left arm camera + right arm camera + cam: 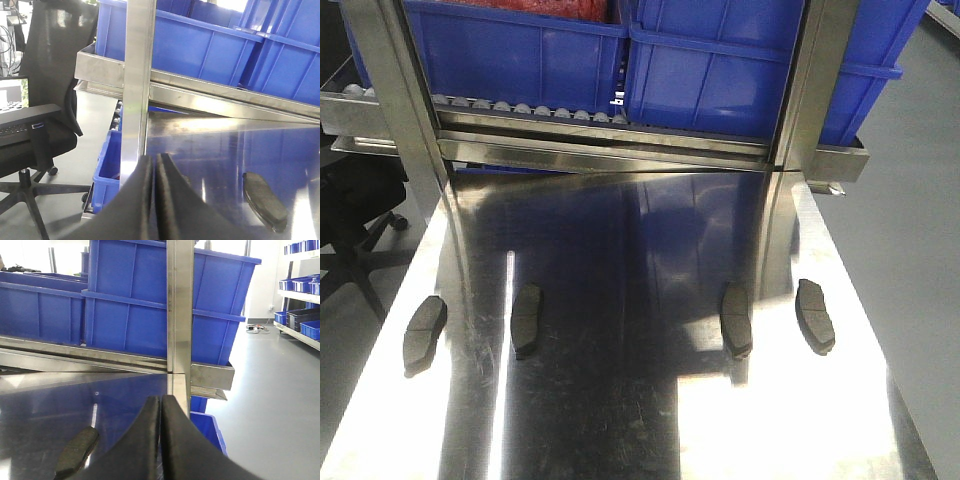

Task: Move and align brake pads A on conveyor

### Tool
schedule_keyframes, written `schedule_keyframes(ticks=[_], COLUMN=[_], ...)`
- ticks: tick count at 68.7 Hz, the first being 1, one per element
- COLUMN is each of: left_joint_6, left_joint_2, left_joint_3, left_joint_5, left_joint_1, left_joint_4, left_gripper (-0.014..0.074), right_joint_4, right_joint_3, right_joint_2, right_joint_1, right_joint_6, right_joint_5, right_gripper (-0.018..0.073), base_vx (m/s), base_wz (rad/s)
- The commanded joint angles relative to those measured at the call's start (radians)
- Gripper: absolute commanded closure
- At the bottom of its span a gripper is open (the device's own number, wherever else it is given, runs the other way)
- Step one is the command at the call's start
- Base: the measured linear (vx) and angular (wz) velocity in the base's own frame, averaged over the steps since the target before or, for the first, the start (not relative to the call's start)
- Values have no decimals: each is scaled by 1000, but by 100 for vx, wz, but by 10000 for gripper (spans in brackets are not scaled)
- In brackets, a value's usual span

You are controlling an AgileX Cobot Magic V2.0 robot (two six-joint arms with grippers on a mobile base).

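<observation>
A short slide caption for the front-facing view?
Four brake pads lie in a row on the steel table, before a rack of blue bins.

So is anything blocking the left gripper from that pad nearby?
Nothing visible does. Only bare table lies between the left gripper and the pad, which lies ahead to its right. The gripper is shut.

Brake pads [527, 320] rowed on table [620, 410]; rack [610, 150] behind.

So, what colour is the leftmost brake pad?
Dark grey; the leftmost brake pad shows best in the exterior front-facing view.
</observation>
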Motion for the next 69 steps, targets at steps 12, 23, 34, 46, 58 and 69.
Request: schedule_keyframes(ticks=[12, 23, 34, 46, 58, 69], left_joint_6=[-2, -2, -2, -2, -2, -2], left_joint_2=[-15, -15, -15, -15, -15, -15], left_joint_3=[23, 23, 23, 23, 23, 23], left_joint_5=[-71, -71, -71, -71, -71, -71], left_joint_1=[-3, -3, -3, -3, -3, -3], left_joint_4=[-7, -7, -7, -7, -7, -7], left_gripper=[602, 602, 602, 602, 602, 602], right_joint_4=[-7, -7, -7, -7, -7, -7], right_joint_3=[2, 2, 2, 2, 2, 2], right_joint_2=[-15, -15, -15, -15, -15, -15], right_joint_1=[-1, -1, -1, -1, -1, -1], right_joint_6=[-7, -7, -7, -7, -7, -7], right_joint_5=[-76, -76, -76, -76, -76, -76], right_gripper=[569, 569, 569, 569, 569, 569], base_vx=[0, 0, 0, 0, 0, 0], base_wz=[0, 0, 0, 0, 0, 0])
